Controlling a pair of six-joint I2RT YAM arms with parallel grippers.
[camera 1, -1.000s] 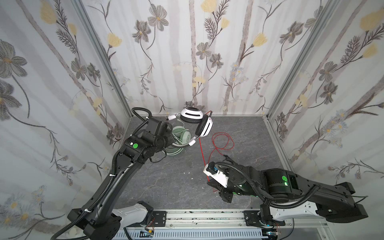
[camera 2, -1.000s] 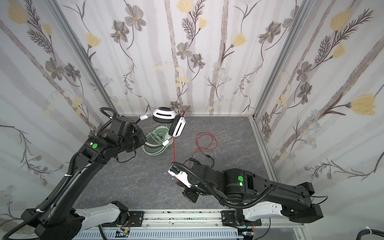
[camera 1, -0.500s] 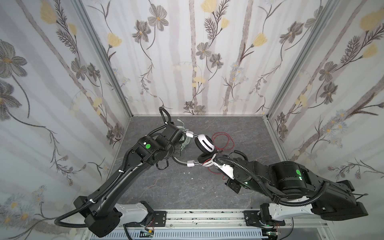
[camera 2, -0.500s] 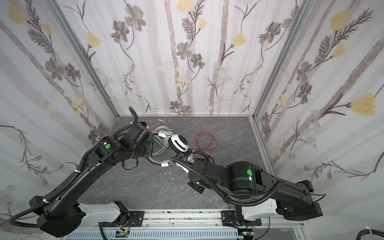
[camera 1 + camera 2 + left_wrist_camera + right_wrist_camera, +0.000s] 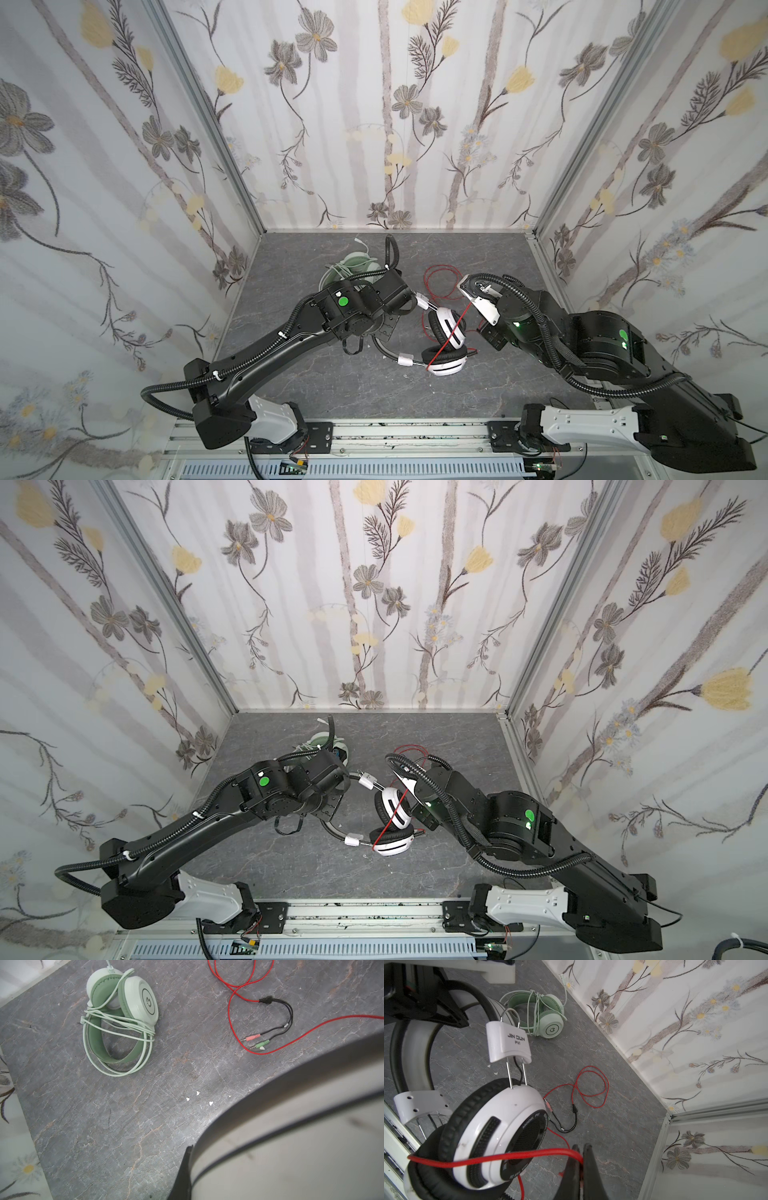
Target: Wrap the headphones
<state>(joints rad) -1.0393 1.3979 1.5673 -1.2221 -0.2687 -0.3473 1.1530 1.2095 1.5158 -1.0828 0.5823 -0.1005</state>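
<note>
White-and-black headset [image 5: 442,332] is over mid-table [image 5: 332,386] btwn both arms, its band [image 5: 291,1126] clamped in L gripper [image 5: 190,1157], jaws closed tight on it. R gripper [image 5: 581,1159] pinches red cord [image 5: 508,1157], which runs across one earcup [image 5: 500,1126]; rest of cord w/ plugs [image 5: 255,1041] lies loose on table. Mint-green headset [image 5: 122,1020] lies near back wall [image 5: 395,124], own cord wound round it.

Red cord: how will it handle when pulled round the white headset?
Likely floppy: the red cord drapes over the white headset and lies in loose loops on the table. Thin, so it may slip in the right gripper pinching it. Trailing plugs could snag.
</note>
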